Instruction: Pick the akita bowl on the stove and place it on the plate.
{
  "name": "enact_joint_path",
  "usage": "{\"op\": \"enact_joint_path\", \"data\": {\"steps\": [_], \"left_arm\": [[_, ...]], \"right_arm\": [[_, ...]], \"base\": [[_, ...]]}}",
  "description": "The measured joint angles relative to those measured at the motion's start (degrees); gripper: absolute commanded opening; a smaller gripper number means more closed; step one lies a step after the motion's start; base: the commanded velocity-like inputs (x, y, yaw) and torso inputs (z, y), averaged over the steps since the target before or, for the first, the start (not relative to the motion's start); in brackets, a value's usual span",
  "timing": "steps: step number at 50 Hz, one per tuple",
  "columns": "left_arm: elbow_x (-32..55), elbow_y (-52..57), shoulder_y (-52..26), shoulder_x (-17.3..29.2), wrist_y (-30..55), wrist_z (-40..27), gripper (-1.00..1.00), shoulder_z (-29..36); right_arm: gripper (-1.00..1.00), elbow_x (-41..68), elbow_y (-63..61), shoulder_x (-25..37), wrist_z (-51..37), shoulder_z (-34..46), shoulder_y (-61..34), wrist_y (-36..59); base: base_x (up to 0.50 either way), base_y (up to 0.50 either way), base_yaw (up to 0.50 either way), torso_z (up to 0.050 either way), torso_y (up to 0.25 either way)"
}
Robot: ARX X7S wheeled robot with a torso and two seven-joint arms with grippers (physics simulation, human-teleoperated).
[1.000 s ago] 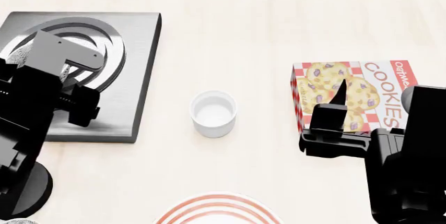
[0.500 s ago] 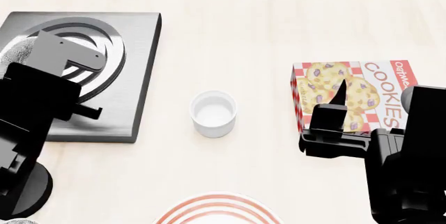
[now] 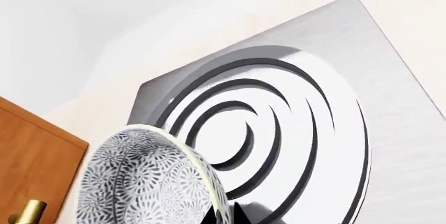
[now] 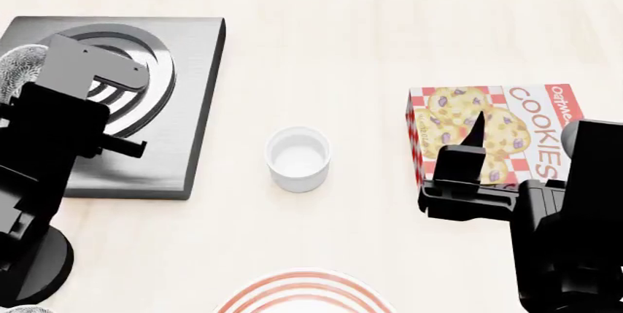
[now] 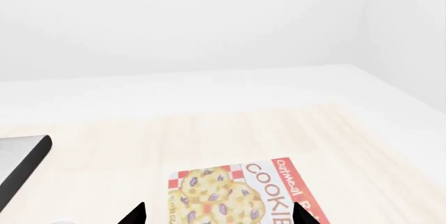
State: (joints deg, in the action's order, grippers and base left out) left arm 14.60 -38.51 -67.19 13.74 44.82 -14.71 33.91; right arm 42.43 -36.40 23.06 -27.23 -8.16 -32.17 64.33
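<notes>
1. Head view: the pale wooden table (image 4: 370, 43) fills the frame and carries everything else.
2. The stove (image 4: 190, 109), a flat square dark-grey metal slab with raised concentric rings, lies at the far left of the table; the left wrist view shows its rings (image 3: 279, 125) close up.
3. The black left arm covers the near left part of the stove, and the left gripper (image 4: 39, 83) hangs over the ring area. Its fingertips show at the bottom of the left wrist view, closed on the akita bowl's rim.
4. The black right arm fills the near right corner; the right gripper (image 4: 474, 132) hovers above the cookie box with its two dark fingertips (image 5: 133, 214) spread apart and nothing between them.
5. The red-and-white cardboard cookie box (image 4: 497, 127), printed with oatmeal cookies, lies flat on the table at the right, well apart from the stove.
6. The large round white plate with thin red rings (image 4: 303, 295) shows only its far rim at the near edge of the table.
7. The akita bowl (image 4: 20, 68), small, round and deep with a dense black-grey floral pattern, is at the left gripper over the stove's left part; in the left wrist view it (image 3: 139, 182) appears tilted on its side, just beside the rings.
8. A small plain white round cup (image 4: 298, 158) stands upright on the table between the stove and the cookie box.
</notes>
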Motion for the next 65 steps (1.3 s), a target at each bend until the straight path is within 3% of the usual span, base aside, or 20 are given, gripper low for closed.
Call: {"op": "enact_joint_path", "data": {"steps": [15,42,65], "left_arm": [[-0.07,15.14,-1.62,4.15,1.94,2.97,-1.0,2.73],[2.36,58.11,-3.97,20.9,6.95,19.49,-1.0,14.63],[2.02,78.61,-6.91,28.82,3.04,31.29,-1.0,24.43]], "right_arm": [[1.0,0.31,0.07,0.25,-0.3,0.1,0.06,-0.22],[1.0,0.72,0.28,0.62,-0.83,0.44,0.22,-0.76],[1.0,1.24,0.5,0.88,-1.29,0.53,0.24,-1.08]], "base": [[0.0,0.0,0.0,0.0,0.0],[0.0,0.0,0.0,0.0,0.0],[0.0,0.0,0.0,0.0,0.001]]}}
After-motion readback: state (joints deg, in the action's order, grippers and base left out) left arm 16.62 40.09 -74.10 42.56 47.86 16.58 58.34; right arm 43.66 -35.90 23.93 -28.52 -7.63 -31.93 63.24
